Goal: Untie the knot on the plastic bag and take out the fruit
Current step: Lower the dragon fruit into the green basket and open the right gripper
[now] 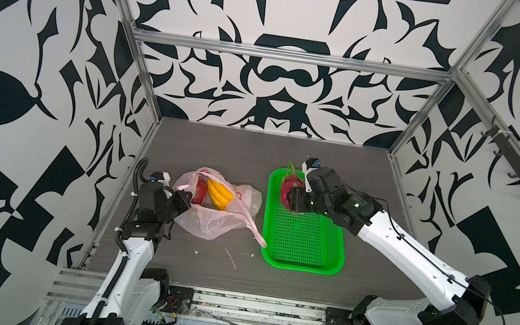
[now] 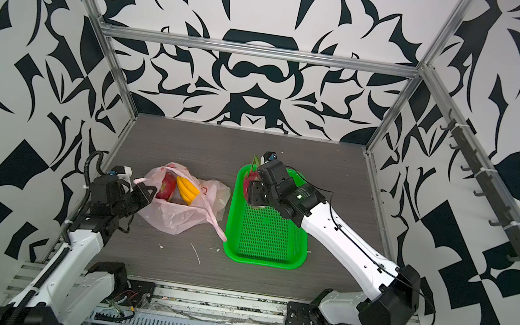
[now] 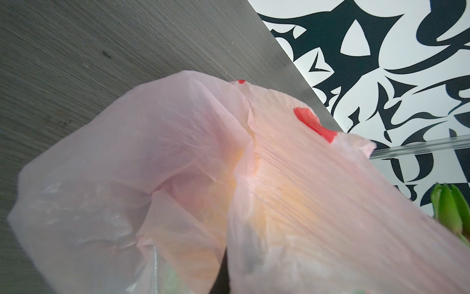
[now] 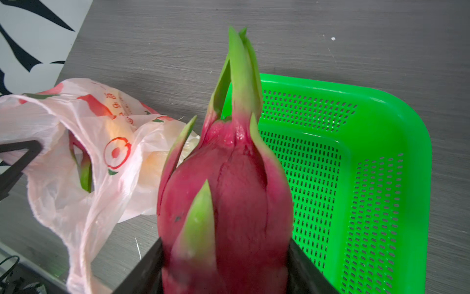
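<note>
Mouth of the thin translucent pale pink plastic bag [image 1: 211, 220] gapes, no knot seen (handles lie loose). Left gripper [image 1: 183, 195] is pinched fully closed on the bag's rim. Right gripper [image 1: 288, 199], jaws part-spread, clamps a magenta dragon fruit with green scales [image 4: 229, 193] over the far corner of the green perforated plastic basket [image 1: 305, 267]. Its long axis runs near-to-far, leafy tip toward the back wall. Still bagged: bunch of yellow bananas [image 1: 219, 195], second dragon fruit [image 1: 200, 193]. Roughly midway, I judge.

Pink bag [image 1: 207, 223] open, bananas [image 1: 219, 195] + dragon fruit [image 1: 201, 193] inside; 2nd dragon fruit [image 4: 229, 191] at basket [image 1: 304, 243] corner.
</note>
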Motion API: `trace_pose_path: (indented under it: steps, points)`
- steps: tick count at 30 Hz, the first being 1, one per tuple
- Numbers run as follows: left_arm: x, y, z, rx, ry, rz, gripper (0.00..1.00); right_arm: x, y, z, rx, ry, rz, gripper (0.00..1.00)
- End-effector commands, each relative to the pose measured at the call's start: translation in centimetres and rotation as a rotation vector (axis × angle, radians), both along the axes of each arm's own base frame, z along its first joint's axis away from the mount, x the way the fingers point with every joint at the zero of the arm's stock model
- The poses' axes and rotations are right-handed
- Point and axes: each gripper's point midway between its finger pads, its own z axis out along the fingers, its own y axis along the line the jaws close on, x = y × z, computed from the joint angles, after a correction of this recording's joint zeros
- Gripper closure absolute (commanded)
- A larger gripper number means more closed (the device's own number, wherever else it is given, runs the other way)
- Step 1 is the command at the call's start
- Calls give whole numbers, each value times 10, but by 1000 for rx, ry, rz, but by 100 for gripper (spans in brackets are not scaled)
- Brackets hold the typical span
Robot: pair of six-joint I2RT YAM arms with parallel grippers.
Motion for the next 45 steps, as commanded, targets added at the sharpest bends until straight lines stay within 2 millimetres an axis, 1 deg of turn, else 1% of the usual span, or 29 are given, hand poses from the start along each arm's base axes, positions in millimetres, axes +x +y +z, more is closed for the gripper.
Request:
trace_pose_path:
  steps: [1, 11, 24, 35, 45]
  points:
    - [3, -1, 6, 13, -29, -17, 100, 14, 6, 8, 68, -40, -33, 79]
    - [-1, -2, -1, 11, -23, -21, 100, 32, 3, -27, 92, 14, -123, 79]
    - [-8, -2, 2, 12, -29, -16, 100, 44, 7, -68, 82, 64, -178, 79]
    - [-12, -1, 2, 15, -27, -11, 100, 56, 5, -92, 65, 91, -199, 79]
    - [-14, -1, 3, 16, -26, -13, 100, 64, 16, -108, 61, 126, -174, 76]
